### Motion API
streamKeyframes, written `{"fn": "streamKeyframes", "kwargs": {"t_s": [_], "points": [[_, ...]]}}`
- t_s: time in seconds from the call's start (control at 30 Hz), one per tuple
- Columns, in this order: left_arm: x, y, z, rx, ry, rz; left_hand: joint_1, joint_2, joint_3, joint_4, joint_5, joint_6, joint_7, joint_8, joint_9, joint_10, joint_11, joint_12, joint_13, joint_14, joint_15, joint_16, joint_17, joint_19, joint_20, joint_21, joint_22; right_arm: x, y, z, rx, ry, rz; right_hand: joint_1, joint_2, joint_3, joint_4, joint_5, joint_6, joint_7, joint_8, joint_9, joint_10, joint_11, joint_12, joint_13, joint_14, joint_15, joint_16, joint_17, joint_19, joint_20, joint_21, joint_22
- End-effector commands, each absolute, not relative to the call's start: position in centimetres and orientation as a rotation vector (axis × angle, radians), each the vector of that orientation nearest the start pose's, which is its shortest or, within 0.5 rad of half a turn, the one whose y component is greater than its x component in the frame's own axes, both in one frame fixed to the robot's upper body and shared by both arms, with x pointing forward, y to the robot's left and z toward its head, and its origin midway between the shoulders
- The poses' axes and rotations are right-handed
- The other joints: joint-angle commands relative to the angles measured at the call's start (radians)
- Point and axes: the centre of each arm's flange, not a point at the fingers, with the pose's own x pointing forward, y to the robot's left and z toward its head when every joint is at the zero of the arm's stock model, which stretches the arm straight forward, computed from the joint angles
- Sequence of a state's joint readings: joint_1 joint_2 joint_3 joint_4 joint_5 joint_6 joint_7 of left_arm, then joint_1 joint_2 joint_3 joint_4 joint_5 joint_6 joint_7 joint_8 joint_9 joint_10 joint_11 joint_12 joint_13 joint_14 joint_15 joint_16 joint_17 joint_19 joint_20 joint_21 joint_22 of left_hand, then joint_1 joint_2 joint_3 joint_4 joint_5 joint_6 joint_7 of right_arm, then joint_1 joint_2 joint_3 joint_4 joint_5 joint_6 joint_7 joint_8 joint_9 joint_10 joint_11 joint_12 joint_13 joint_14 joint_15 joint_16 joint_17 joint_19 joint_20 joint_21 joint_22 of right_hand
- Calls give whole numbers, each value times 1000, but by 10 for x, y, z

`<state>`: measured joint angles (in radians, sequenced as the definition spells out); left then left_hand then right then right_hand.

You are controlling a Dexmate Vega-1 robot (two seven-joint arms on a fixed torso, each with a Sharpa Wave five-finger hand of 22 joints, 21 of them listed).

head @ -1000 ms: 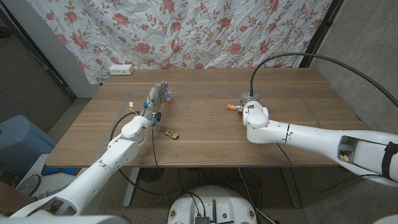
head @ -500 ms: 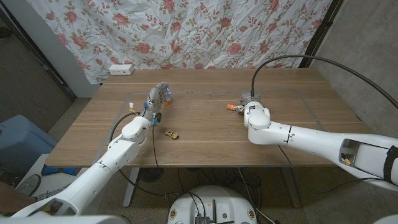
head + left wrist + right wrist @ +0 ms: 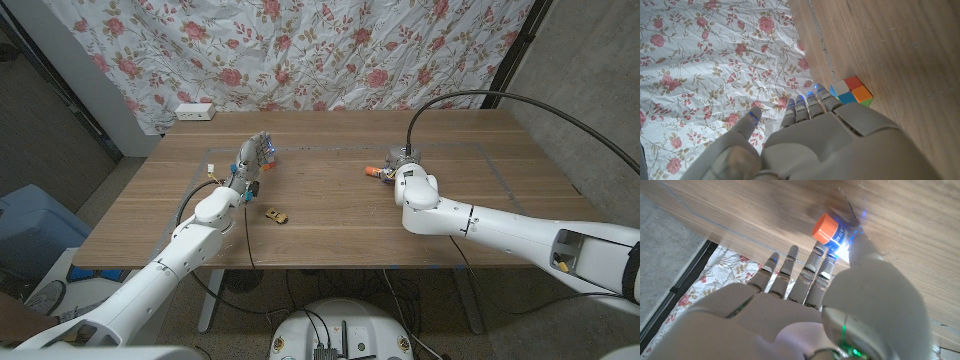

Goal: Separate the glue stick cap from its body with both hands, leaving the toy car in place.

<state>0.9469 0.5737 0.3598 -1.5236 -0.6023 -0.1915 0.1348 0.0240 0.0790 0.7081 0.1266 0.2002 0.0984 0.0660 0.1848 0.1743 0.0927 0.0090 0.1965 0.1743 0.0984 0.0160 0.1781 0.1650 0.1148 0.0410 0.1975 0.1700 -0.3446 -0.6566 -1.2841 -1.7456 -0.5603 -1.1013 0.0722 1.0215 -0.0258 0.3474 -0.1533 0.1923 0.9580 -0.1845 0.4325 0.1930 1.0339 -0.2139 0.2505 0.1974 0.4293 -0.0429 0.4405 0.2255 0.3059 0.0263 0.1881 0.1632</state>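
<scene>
The glue stick lies on the table right of centre, orange cap on its blue and white body. My right hand is just beside it, fingers stretched out straight, and the thumb tip touches the body. It grips the stick between thumb and fingertips. A small yellow toy car sits near the front, left of centre. Behind the car my left hand stands raised, fingers straight and holding nothing.
A multicoloured cube lies on the wood just past my left fingertips. A white power strip sits at the table's back left corner. A floral cloth hangs behind the table.
My right arm has edged slightly to the right while its hand stays by the glue stick. The left arm, the car and the stick have not moved.
</scene>
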Motion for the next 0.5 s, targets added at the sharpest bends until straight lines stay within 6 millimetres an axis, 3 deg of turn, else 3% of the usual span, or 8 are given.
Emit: {"fn": "streamKeyframes", "kwargs": {"t_s": [0.03,0.23,0.5], "points": [[622,276,-25,37,-549,-151,-4,71,9,2,0,10,1,0,2,2,0,-3,2,9,-1,1,4,6,0,-3,1,620,-164,-7,-1561,-158,-273,3,11,-3,-2,4,50,-43,2,3,12,-1,-5,5,5,-122,5,2,10,-4,3,2],[621,275,-17,71,-538,-166,2,71,12,-8,0,9,0,-1,2,1,1,-4,2,8,-3,-1,3,7,0,-4,1,616,-164,-2,-1551,-189,-276,7,17,-3,-2,3,54,-43,1,3,17,-1,-7,6,5,-127,7,4,12,-7,2,2],[618,273,-9,100,-532,-186,27,62,21,-49,-5,16,-2,2,1,7,-7,-3,2,7,-6,-2,0,10,-3,-6,-1,608,-164,7,-1525,-232,-286,13,18,-3,-5,2,57,-43,-1,3,21,-2,-9,7,6,-131,9,4,16,-7,2,2]]}}
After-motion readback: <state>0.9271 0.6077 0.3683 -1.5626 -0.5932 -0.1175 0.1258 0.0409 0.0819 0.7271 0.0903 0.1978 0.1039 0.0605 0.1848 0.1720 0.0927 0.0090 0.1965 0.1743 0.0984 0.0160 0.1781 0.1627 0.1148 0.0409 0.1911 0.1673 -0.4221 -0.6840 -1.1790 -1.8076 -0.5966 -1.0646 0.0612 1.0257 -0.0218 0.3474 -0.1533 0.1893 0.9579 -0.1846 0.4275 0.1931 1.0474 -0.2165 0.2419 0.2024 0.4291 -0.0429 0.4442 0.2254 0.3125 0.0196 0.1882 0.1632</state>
